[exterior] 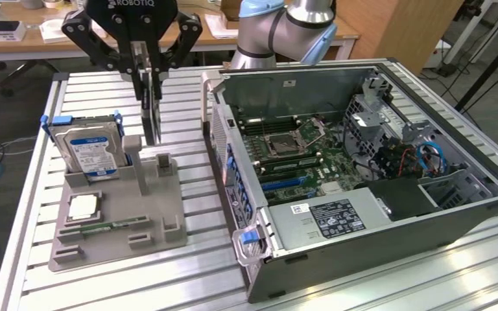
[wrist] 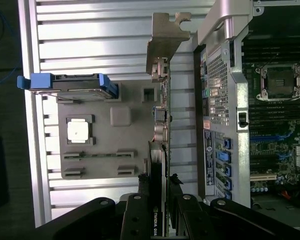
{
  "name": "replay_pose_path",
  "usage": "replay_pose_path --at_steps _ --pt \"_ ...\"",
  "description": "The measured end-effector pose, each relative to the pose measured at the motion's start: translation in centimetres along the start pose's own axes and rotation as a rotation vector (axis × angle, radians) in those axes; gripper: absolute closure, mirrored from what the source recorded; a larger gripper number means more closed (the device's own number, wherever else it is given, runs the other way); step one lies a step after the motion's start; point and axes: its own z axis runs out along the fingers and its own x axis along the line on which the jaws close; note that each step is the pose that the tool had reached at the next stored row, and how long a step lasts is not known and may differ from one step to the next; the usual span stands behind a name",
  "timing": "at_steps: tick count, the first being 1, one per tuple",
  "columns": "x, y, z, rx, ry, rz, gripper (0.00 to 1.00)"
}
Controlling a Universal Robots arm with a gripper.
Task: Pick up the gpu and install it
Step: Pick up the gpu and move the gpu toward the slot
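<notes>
My gripper (exterior: 150,81) is shut on the gpu (exterior: 152,116), a thin dark card that stands upright and edge-on between the fingers. It hangs over the back of the grey holder (exterior: 119,217), with its lower edge near the holder's upright posts. In the wrist view the gpu (wrist: 158,150) runs away from the fingers (wrist: 144,186), its silver end bracket (wrist: 165,40) reaching out over the slatted table. The open computer case (exterior: 362,162) lies at the exterior view's right, with the motherboard's blue slots (exterior: 282,184) exposed.
On the grey holder stand a silver hard drive (exterior: 89,150) with blue rails, a processor chip (exterior: 83,207) and a narrow green memory stick (exterior: 102,228). The case's side wall (exterior: 231,175) rises right beside the holder. A slatted metal table (exterior: 24,214) carries everything.
</notes>
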Motion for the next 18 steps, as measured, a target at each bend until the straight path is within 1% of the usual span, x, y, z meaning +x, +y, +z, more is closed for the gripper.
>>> replay_pose_path --at_steps 4,10,13,16,18 --pt "0.0 0.01 -0.22 0.0 0.0 0.0 0.74" --pt "-0.01 0.03 -0.92 0.0 0.0 0.0 0.74" --pt "-0.01 0.04 -0.93 -0.0001 -0.0001 0.0 0.74" --pt "-0.35 0.06 -0.91 0.0 0.0001 0.0 0.74" --pt "-0.9 0.1 -0.88 0.0 0.0 0.0 0.74"
